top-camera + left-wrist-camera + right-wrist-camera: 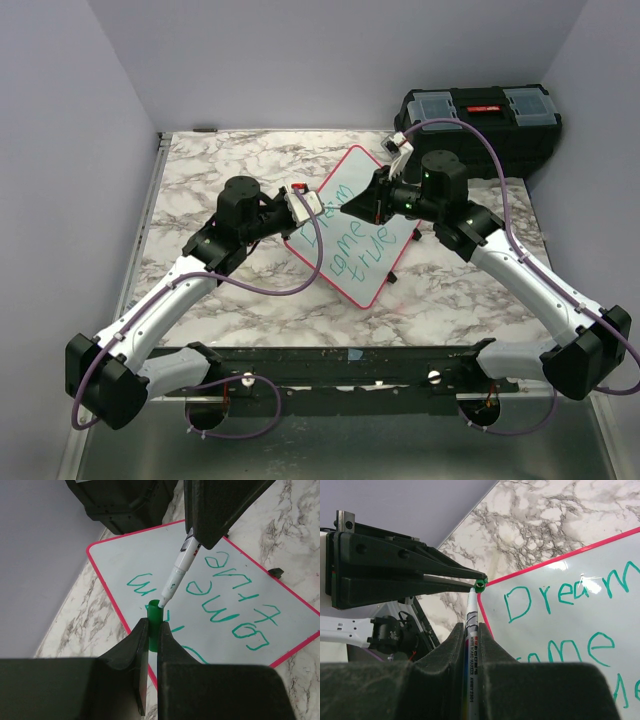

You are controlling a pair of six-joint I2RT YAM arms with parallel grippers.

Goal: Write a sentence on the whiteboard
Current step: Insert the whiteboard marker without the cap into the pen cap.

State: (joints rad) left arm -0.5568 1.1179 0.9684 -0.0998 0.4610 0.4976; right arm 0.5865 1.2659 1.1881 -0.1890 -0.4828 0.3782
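Toolbox [478, 115] sits behind the whiteboard [352, 185]; left fingers [125, 652] clamp a green cap [154, 625], right fingers [445, 652] the marker [471, 625].

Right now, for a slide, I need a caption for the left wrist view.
Left gripper pinches the green cap while right gripper holds the marker tip at its mouth, over the whiteboard.

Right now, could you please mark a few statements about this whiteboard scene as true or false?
The whiteboard carries green writing. True.
The left jaws pinch a green cap. True.
The right jaws are empty. False: they grip a marker.
The marker's tip presses on the board. False: it sits at the cap's mouth.
The black toolbox rests on the whiteboard. False: it stands apart, behind it.
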